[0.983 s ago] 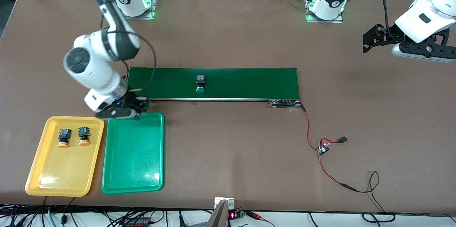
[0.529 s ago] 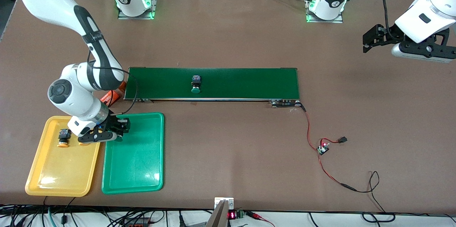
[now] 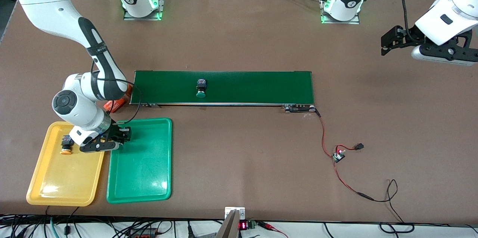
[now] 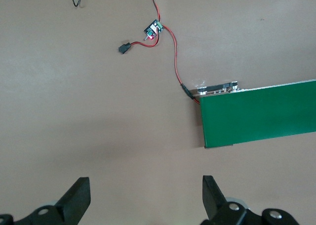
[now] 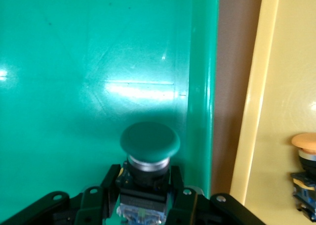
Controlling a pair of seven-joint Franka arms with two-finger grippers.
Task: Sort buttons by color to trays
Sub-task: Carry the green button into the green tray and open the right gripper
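Note:
My right gripper [image 3: 124, 135] hangs low over the green tray [image 3: 142, 178], at the tray's edge beside the yellow tray [image 3: 56, 185]. It is opening to let go of a green-capped button [image 5: 149, 142], with a finger on each side of the button's dark body. One orange-capped button [image 3: 66, 144] lies in the yellow tray, and the right wrist view shows an orange-capped button [image 5: 306, 143] there too. Another green-capped button [image 3: 201, 89] rides on the dark-green conveyor belt [image 3: 261, 86]. My left gripper [image 3: 388, 42] waits open over bare table at the left arm's end, nothing between its fingers [image 4: 79, 198].
An orange cylinder [image 3: 115, 105] lies at the conveyor's end toward the right arm, partly hidden by that arm. Red and black wires with a small board [image 3: 339, 154] run from the conveyor's other end, nearer to the front camera.
My right gripper has moved from the conveyor's end to over the green tray, carrying the green button. The green button on the belt has drifted toward the right arm's end.

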